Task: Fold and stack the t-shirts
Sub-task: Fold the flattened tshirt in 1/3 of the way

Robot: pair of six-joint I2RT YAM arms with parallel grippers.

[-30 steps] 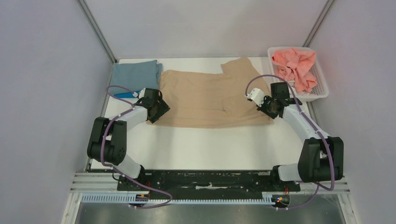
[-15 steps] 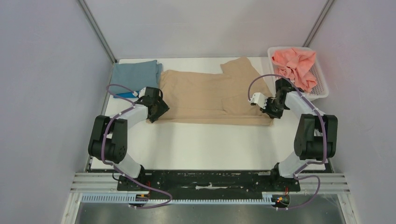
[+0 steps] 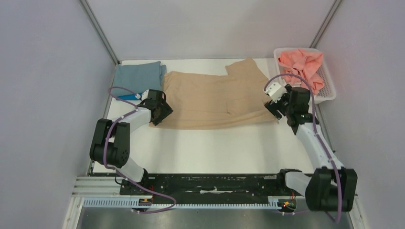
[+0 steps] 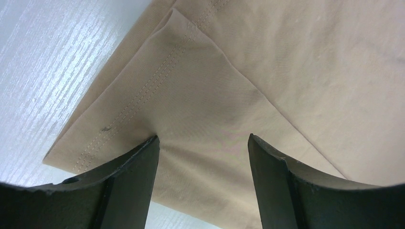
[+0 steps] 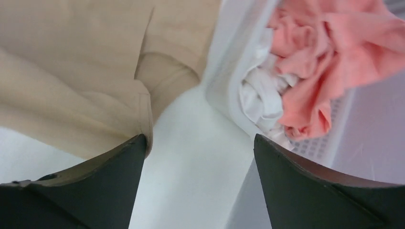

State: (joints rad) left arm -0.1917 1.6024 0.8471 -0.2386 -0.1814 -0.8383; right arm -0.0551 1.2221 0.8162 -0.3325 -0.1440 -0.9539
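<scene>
A tan t-shirt (image 3: 215,98) lies folded lengthwise across the back of the table. My left gripper (image 3: 162,113) rests open over its near left corner, and the stitched hem (image 4: 157,76) shows ahead of the open left gripper (image 4: 203,138). My right gripper (image 3: 273,106) hovers open at the shirt's right end. In the right wrist view only bare table lies between the fingers of that gripper (image 5: 198,138), with the tan sleeve (image 5: 162,81) just left of it. A grey-blue t-shirt (image 3: 138,75) lies folded at the back left, with a bright blue one (image 3: 126,97) peeking out beside it.
A white perforated basket (image 3: 329,90) at the back right holds a coral-pink t-shirt (image 3: 301,64) and a white one (image 5: 260,95). The basket's rim (image 5: 229,71) is close to my right fingers. Grey walls close in both sides of the table.
My right gripper has opened and let go of the tan shirt's right edge, and it has swung back toward the basket. The left gripper has stayed in place.
</scene>
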